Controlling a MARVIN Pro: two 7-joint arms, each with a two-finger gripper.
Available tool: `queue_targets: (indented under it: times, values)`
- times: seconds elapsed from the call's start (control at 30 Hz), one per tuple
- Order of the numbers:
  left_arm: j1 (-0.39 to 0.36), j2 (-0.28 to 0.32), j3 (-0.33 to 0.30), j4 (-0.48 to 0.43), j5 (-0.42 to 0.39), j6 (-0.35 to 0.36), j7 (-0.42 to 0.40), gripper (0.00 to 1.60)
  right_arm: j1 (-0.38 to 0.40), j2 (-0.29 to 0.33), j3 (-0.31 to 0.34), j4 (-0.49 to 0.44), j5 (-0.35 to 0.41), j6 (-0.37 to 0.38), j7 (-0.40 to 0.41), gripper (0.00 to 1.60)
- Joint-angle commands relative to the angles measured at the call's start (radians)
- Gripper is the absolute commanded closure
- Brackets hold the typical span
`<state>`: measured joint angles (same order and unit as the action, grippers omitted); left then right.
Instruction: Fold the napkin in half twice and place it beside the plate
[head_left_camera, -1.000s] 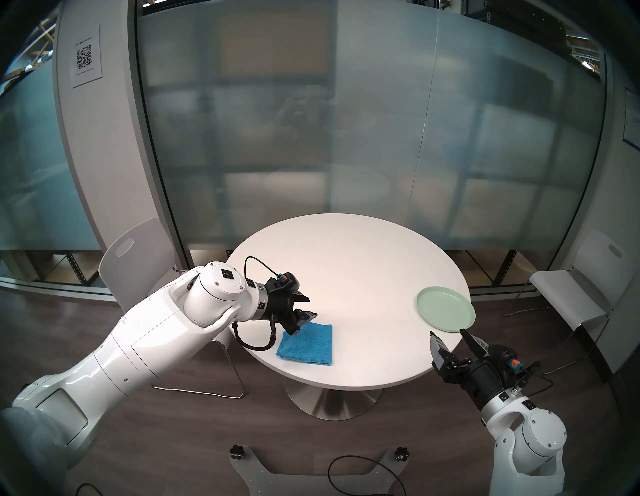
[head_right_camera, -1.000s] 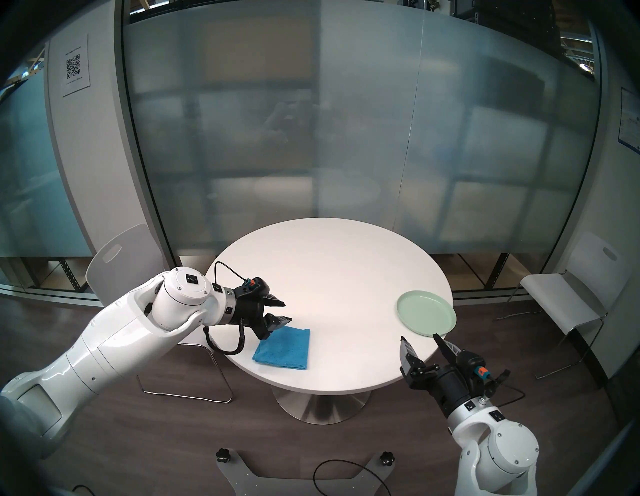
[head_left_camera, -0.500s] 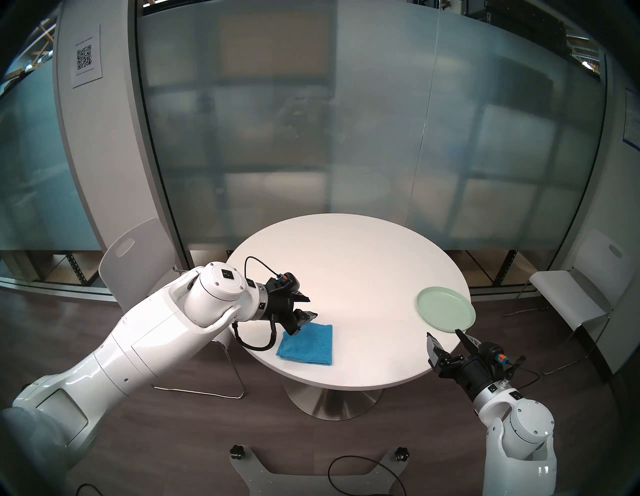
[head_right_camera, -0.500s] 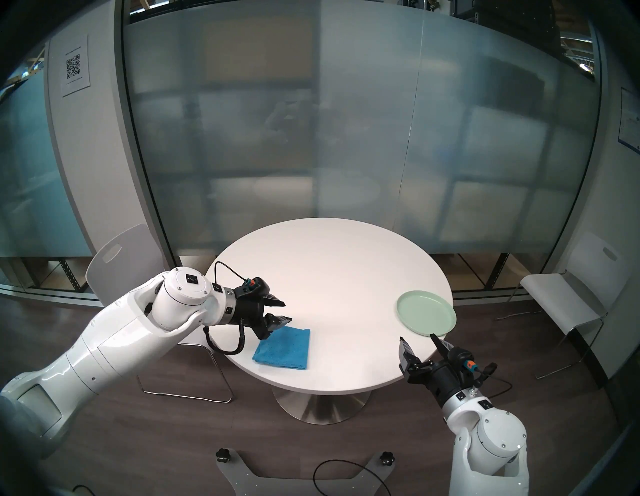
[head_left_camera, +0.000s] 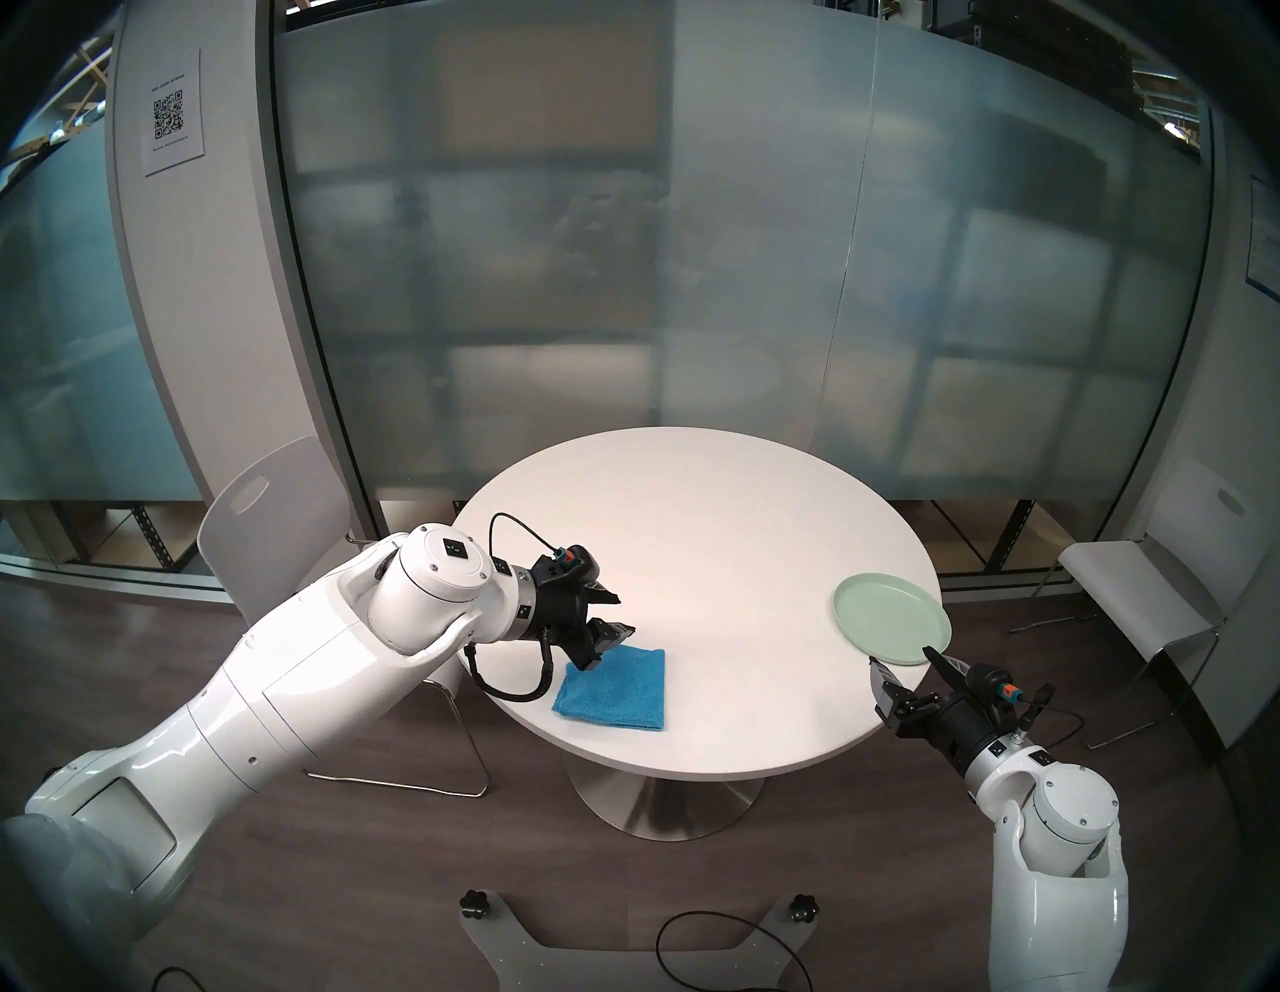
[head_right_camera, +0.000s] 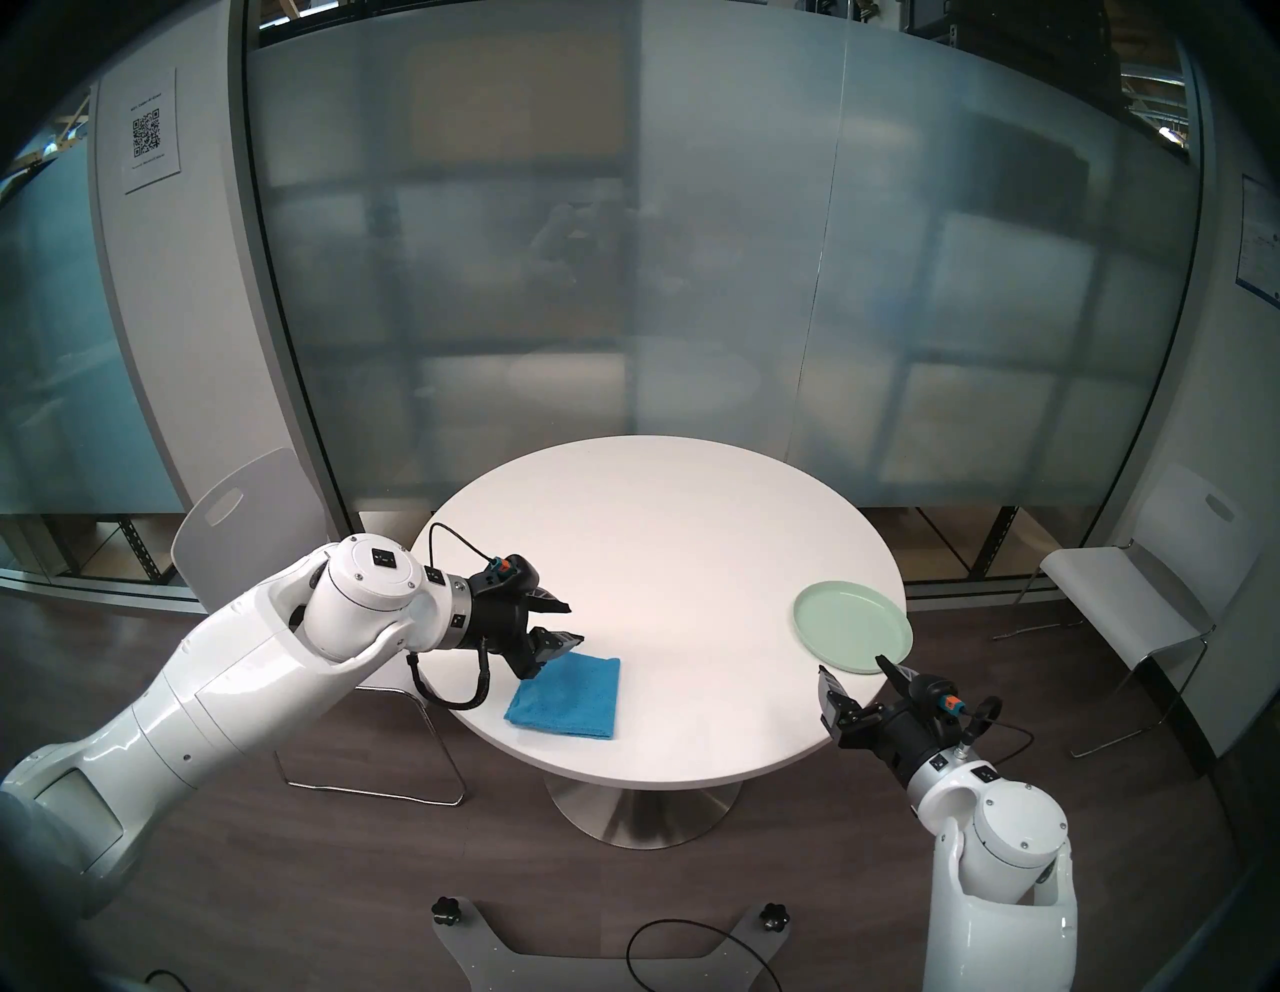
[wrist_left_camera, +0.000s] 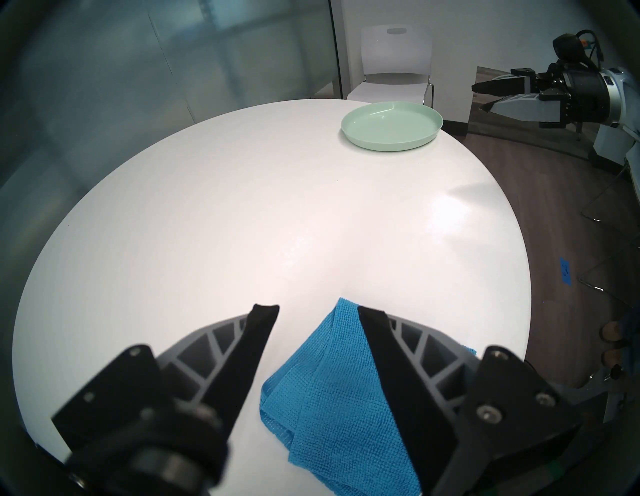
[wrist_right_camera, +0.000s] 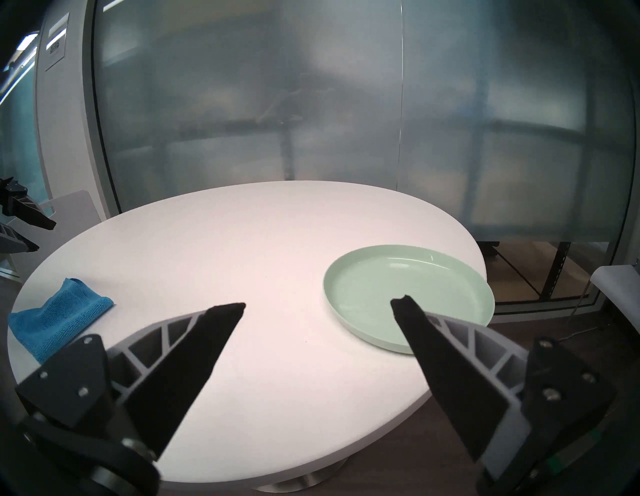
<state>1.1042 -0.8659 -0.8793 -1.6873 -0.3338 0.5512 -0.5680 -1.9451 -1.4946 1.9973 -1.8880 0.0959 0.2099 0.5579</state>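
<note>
We see the blue terry napkin lying folded, lower centre-left of the head view, near the front edge of the round white table; layered edges show in the left wrist view, so it looks folded already, though we can't count the folds for sure. The mint-green plate sits at the right rim of the table, well apart from the napkin, so placing beside it is not yet done. Left gripper hovers over the napkin's upper-left corner, jaws parted, holding nothing; in the left wrist view one fingertip overlaps the cloth, contact unclear. Right gripper is at the lower right, jaws spread wide and empty, one finger overlapping the plate's near rim in frame; touching or not, we can't tell. Risks as we judge them: the plate appears to overhang the table rim slightly, so a nudge from the right gripper could push it off; a single-corner pinch on the napkin could let the layers fall open during the carry; dragging it across the table could bunch it; dropping it too close could land it on the plate rather than beside it.
</note>
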Motion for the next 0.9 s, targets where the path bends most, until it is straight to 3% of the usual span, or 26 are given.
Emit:
queue_targets:
  times: [0.0, 0.4, 0.67, 0.73, 0.87]
  values:
    - [-0.014, -0.001, -0.008, -0.013, 0.000, -0.004, -0.002, 0.48, 0.084, 0.090, 0.002, 0.019, -0.011, 0.025, 0.039, 0.00]
    - [-0.015, 0.000, -0.007, -0.014, -0.001, -0.004, -0.002, 0.48, 0.169, 0.167, -0.027, 0.118, -0.044, 0.066, 0.102, 0.00]
    - [-0.015, 0.000, -0.007, -0.013, -0.001, -0.004, -0.002, 0.48, 0.239, 0.195, -0.044, 0.206, -0.066, 0.058, 0.113, 0.06]
    - [-0.015, 0.000, -0.007, -0.013, -0.001, -0.004, -0.002, 0.48, 0.248, 0.196, -0.045, 0.217, -0.068, 0.055, 0.114, 0.19]
    - [-0.015, 0.000, -0.006, -0.014, -0.001, -0.004, -0.002, 0.48, 0.264, 0.197, -0.048, 0.237, -0.070, 0.051, 0.118, 0.18]
